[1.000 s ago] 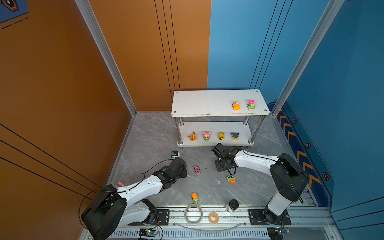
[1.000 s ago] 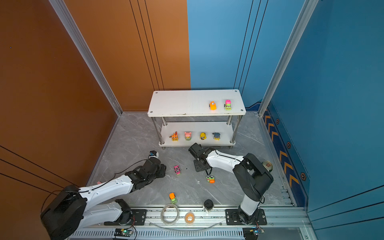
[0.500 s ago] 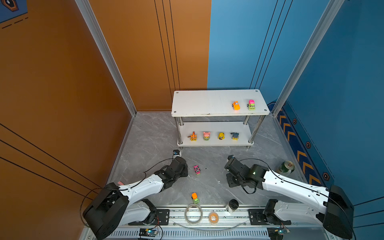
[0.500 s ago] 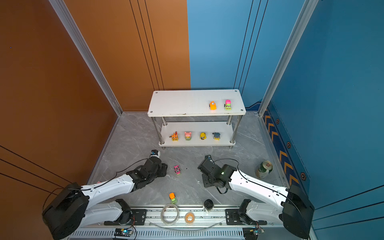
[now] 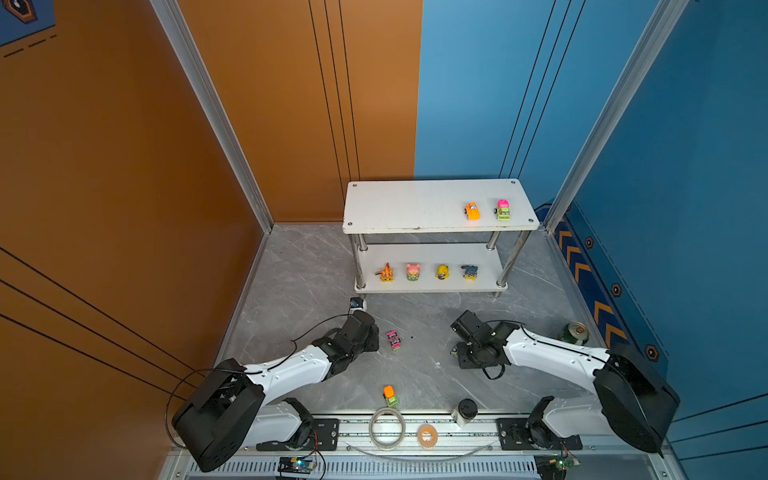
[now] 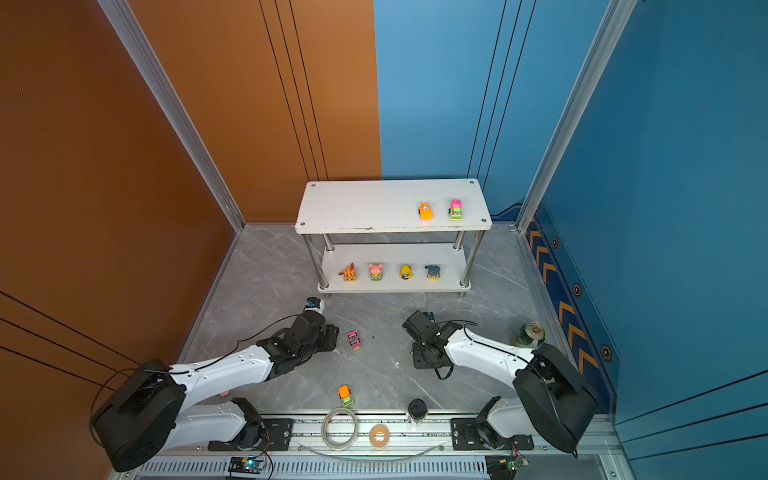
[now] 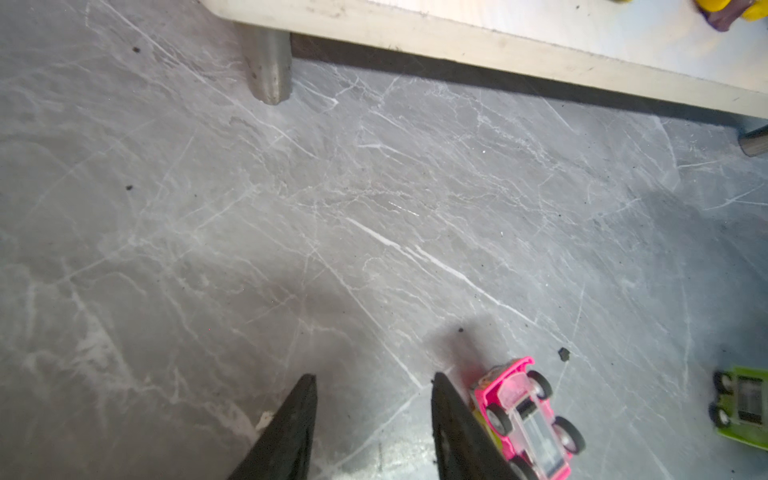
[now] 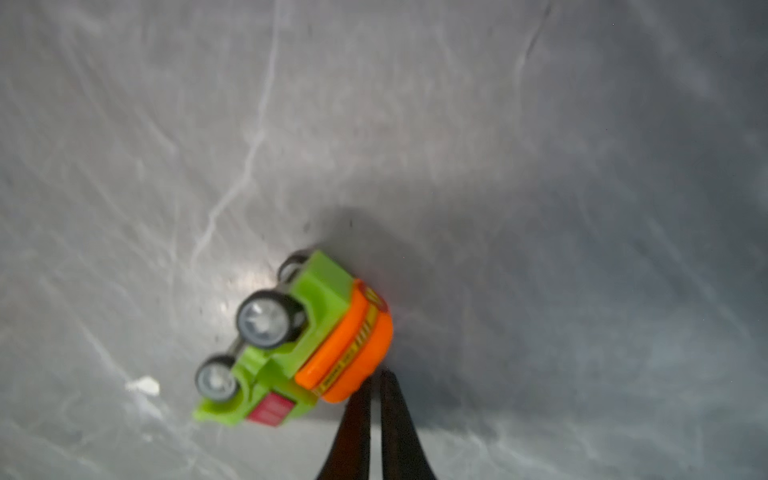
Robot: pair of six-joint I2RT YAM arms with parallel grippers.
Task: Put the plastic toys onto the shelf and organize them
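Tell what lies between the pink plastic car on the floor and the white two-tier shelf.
Left wrist view: only speck-dotted grey floor between pink car and shelf.

On the shelf [image 6: 365,203] I see an orange car [image 6: 425,211] and a pink-and-green car [image 6: 456,210] on top, four figurines [image 6: 375,272] in a row on the lower board. In front of the shelf, a pink car [image 6: 354,340] and an orange-and-green car [image 6: 345,395] sit on the table [image 6: 270,282].

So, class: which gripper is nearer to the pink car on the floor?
Left. The left gripper is open right beside the pink car, one finger almost touching it. The right gripper is farther off on the car's other side, shut next to a green and orange car.
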